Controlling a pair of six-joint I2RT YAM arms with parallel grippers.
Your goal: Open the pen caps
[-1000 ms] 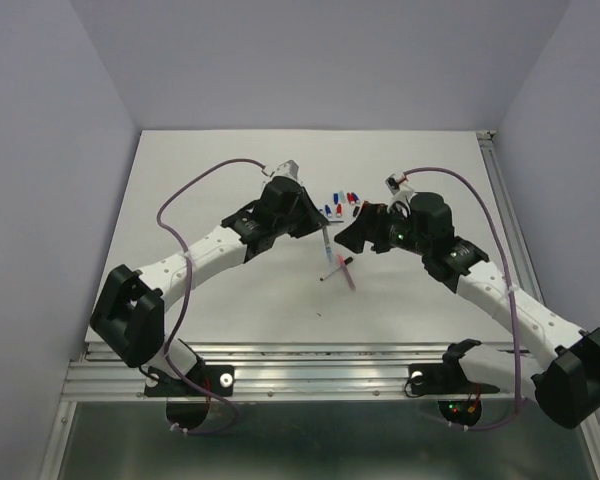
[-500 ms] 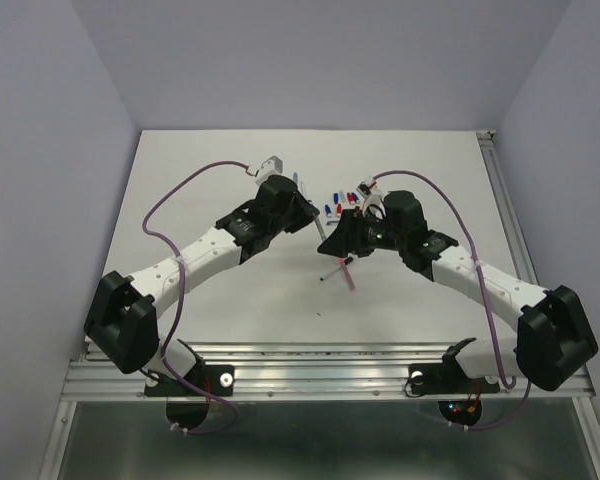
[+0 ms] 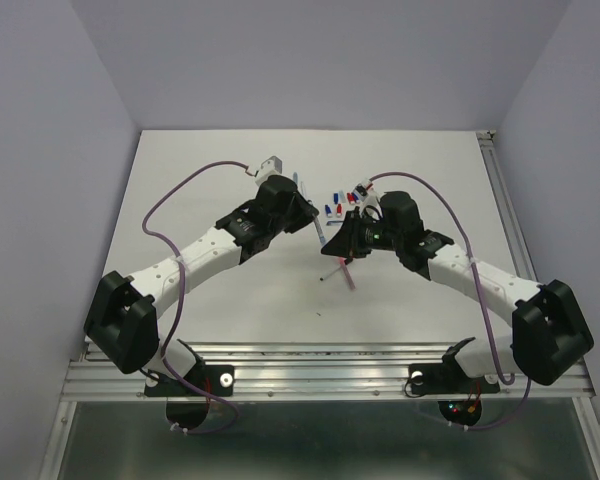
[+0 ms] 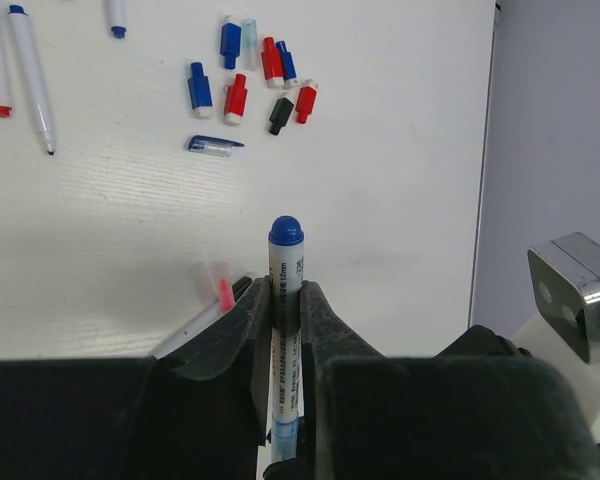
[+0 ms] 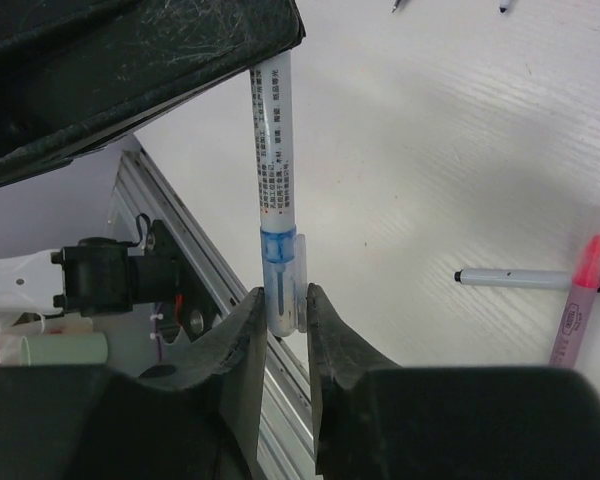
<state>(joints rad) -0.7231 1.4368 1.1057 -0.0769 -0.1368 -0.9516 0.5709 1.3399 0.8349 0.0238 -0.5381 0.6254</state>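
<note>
- Pen (image 4: 286,255) with a white printed barrel and a blue domed end, held in the air over the middle of the tabletop (image 3: 280,300), spanning the gap between the two grippers.
- Left gripper (image 4: 285,292): jaws clenched on the pen's barrel. The blue end sticks out past the fingertips.
- Right gripper (image 5: 282,300): jaws pressed against both sides of the clear cap (image 5: 280,262) on the pen's other end, grasping it. A blue insert shows through the plastic.
- The clear cap sits on the pen, in line with the barrel.
- Loose pen caps (image 4: 236,97) lie in a small cluster on the tabletop, near its middle and a little toward the far edge. They are beyond the held pen in the left wrist view.
- In that cluster are three blue caps, three red ones, a black one (image 4: 281,115) and a pale clear one (image 4: 249,42). Some touch their neighbours, others lie just apart.
- A blue-tinted clip cap (image 4: 215,146) lies on its side just beside the cluster, toward the near edge.
- Uncapped white pens (image 4: 30,80) lie left of the cluster. One shows a dark writing tip, another a red end.
- A pink marker (image 5: 577,300) and a thin white pen with a black tip (image 5: 520,278) lie on the tabletop under the grippers. Their ends meet in the right wrist view.
</note>
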